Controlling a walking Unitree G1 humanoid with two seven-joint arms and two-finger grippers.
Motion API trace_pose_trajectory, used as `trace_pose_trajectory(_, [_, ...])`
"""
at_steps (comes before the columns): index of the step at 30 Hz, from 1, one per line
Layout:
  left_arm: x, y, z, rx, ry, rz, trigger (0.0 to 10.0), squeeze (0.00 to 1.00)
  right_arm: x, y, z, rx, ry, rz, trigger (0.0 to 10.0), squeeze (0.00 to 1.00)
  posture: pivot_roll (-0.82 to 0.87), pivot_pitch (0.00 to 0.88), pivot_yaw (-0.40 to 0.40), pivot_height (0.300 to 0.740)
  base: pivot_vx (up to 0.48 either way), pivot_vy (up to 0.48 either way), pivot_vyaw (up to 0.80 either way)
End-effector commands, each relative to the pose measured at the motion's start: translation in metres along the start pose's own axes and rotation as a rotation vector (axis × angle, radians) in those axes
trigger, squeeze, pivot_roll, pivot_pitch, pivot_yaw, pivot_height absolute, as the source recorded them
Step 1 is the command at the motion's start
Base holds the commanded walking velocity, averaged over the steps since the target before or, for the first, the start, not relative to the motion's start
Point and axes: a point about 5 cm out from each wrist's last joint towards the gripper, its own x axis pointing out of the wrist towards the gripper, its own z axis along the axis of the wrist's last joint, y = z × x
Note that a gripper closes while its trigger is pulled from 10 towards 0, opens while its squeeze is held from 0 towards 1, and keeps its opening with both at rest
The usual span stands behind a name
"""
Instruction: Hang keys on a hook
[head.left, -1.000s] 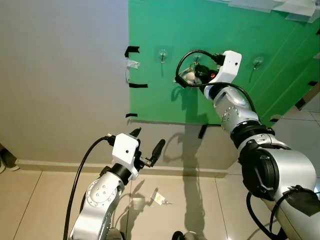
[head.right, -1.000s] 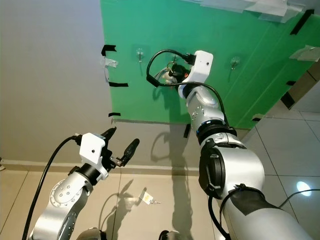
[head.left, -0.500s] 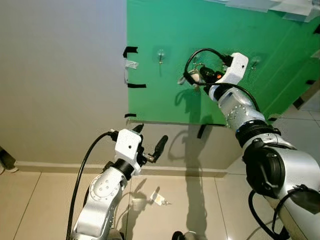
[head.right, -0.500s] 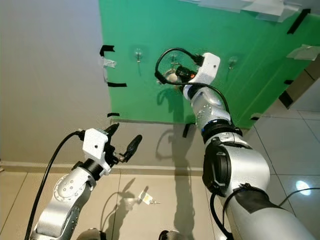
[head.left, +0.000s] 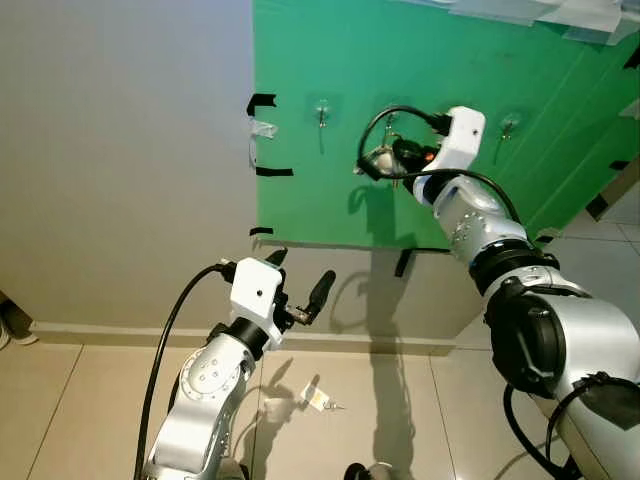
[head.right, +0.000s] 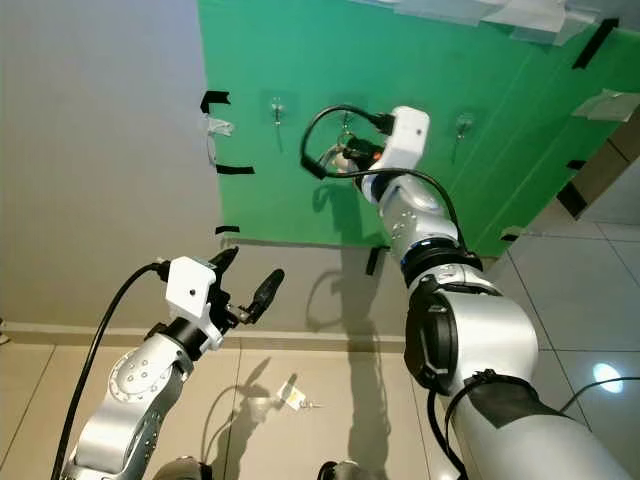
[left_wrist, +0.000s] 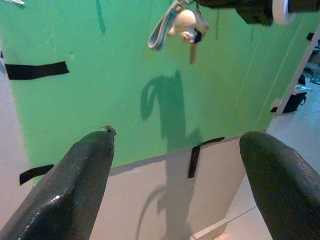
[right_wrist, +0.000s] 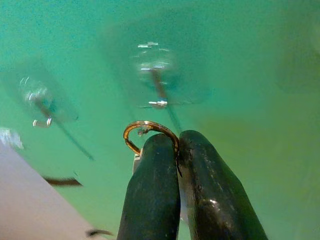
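Right wrist view: the right gripper (right_wrist: 177, 150) is seen with its two black fingers pressed together on the keys, whose brass ring (right_wrist: 149, 131) stands out just past the fingertips.
Ring to hook: the middle hook (right_wrist: 159, 91) on its clear pad lies straight ahead of the ring along the line of the fingers, near but apart; nothing is threaded yet.
Axis: the ring is held face-on to the wall, while the hook's stem runs along the wall toward the ring and ends in a small upturned tip.
Keys: in the left wrist view the bunch (left_wrist: 181, 24) is seen hanging under the gripper, with a pale charm, a looped strap and a key, clear of the green board (left_wrist: 125, 75).
Nearer arm: the right gripper (head.left: 392, 153) is raised against the board at hook height; the left gripper (head.left: 297, 280) is held low with fingers spread and nothing between them, well apart from the hooks.
Other hooks: one (head.left: 321, 110) is fixed to the robot's left of the middle hook, another (head.left: 512, 124) to its right.
Floor: a small tag (head.left: 318, 398) lies on the tiles below.
Next move, as judged: the ring must be carried forward over the tip and then lowered before release.
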Motion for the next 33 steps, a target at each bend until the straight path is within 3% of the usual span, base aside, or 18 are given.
trace_pose_trajectory(1, [0.004,-0.002,0.002,0.006,-0.016,-0.003,10.0,0.00,0.002,0.006,0.012,-0.129,-0.059,0.015,10.0,0.00,0.13,0.027,-0.107,0.740,0.000,0.000,0.00])
trace_pose_trajectory(2, [0.007,0.000,0.002,0.014,-0.020,0.002,10.0,0.00,0.001,0.008,0.011,-0.206,-0.080,0.021,10.0,0.00,0.13,0.014,-0.113,0.740,0.000,0.000,0.00])
trace_pose_trajectory(6, [0.008,0.004,0.003,0.025,-0.027,0.022,10.0,0.00,-0.002,0.009,0.006,-0.271,-0.120,0.030,10.0,0.00,0.12,0.003,-0.110,0.740,0.000,0.000,0.00])
trace_pose_trajectory(7, [0.009,0.011,0.004,0.033,-0.030,0.056,10.0,0.00,-0.013,0.007,-0.011,-0.313,-0.165,0.040,10.0,0.00,0.10,0.000,-0.106,0.740,0.000,0.000,0.00])
trace_pose_trajectory(8, [0.009,0.011,0.004,0.033,-0.030,0.056,10.0,0.00,-0.013,0.007,-0.011,-0.313,-0.165,0.040,10.0,0.00,0.10,0.000,-0.106,0.740,0.000,0.000,0.00])
trace_pose_trajectory(11, [0.008,0.016,0.004,0.035,-0.023,0.084,10.0,0.00,-0.035,0.000,-0.034,-0.328,-0.182,0.011,10.0,0.00,0.09,0.000,-0.098,0.740,0.000,0.000,0.00])
trace_pose_trajectory(12, [0.008,0.019,0.004,0.043,-0.018,0.096,10.0,0.00,-0.049,-0.004,-0.045,-0.332,-0.185,-0.016,10.0,0.00,0.07,0.000,-0.087,0.740,0.000,0.000,0.00])
trace_pose_trajectory(13, [0.007,0.023,0.006,0.063,-0.019,0.116,10.0,0.00,-0.074,-0.010,-0.059,-0.329,-0.188,-0.072,10.0,0.00,0.06,0.000,-0.074,0.740,0.000,0.000,0.00])
trace_pose_trajectory(15, [0.007,0.025,0.008,0.064,-0.023,0.123,10.0,0.00,-0.088,-0.013,-0.064,-0.343,-0.194,-0.101,10.0,0.00,0.06,0.000,-0.060,0.740,0.000,0.000,0.00])
trace_pose_trajectory(17, [0.005,0.031,0.009,0.088,-0.014,0.172,10.0,0.00,-0.116,-0.018,-0.074,-0.395,-0.212,-0.135,10.0,0.00,0.04,0.000,-0.039,0.740,0.000,0.000,0.00])
trace_pose_trajectory(18, [0.005,0.031,0.009,0.088,-0.014,0.172,10.0,0.00,-0.116,-0.018,-0.074,-0.395,-0.212,-0.135,10.0,0.00,0.04,0.000,-0.039,0.740,0.000,0.000,0.00])
trace_pose_trajectory(20, [0.000,0.040,0.009,0.072,-0.003,0.223,10.0,0.00,-0.143,-0.024,-0.085,-0.430,-0.210,-0.171,10.0,0.00,0.04,0.000,-0.030,0.740,0.000,0.000,0.00])
trace_pose_trajectory(24, [-0.017,0.057,0.002,0.005,0.045,0.339,10.0,0.00,-0.193,-0.034,-0.110,-0.358,-0.146,-0.284,10.0,0.00,0.04,0.000,-0.017,0.740,0.000,0.000,0.00])
trace_pose_trajectory(25, [-0.021,0.056,0.000,0.027,0.062,0.330,10.0,0.00,-0.207,-0.036,-0.119,-0.335,-0.103,-0.306,10.0,0.00,0.04,0.000,-0.014,0.740,0.000,0.000,0.00])
trace_pose_trajectory(27, [-0.024,0.055,-0.001,0.044,0.074,0.320,10.0,0.00,-0.217,-0.037,-0.127,-0.322,-0.066,-0.319,10.0,0.00,0.04,0.000,-0.011,0.740,0.000,0.000,0.00])
trace_pose_trajectory(28, [-0.023,0.052,-0.002,0.098,0.099,0.287,10.0,0.00,-0.237,-0.039,-0.145,-0.295,0.015,-0.348,10.0,0.00,0.05,0.000,-0.004,0.740,0.000,0.000,0.00])
trace_pose_trajectory(31, [-0.013,0.052,-0.002,0.126,0.100,0.256,10.0,0.00,-0.242,-0.046,-0.159,-0.273,0.063,-0.383,10.0,0.00,0.05,0.000,0.008,0.740,0.000,0.000,0.00])
trace_pose_trajectory(33, [-0.008,0.054,0.000,0.117,0.098,0.257,10.0,0.00,-0.233,-0.050,-0.161,-0.274,0.057,-0.390,10.0,0.00,0.05,0.000,0.026,0.740,0.000,0.000,0.00])
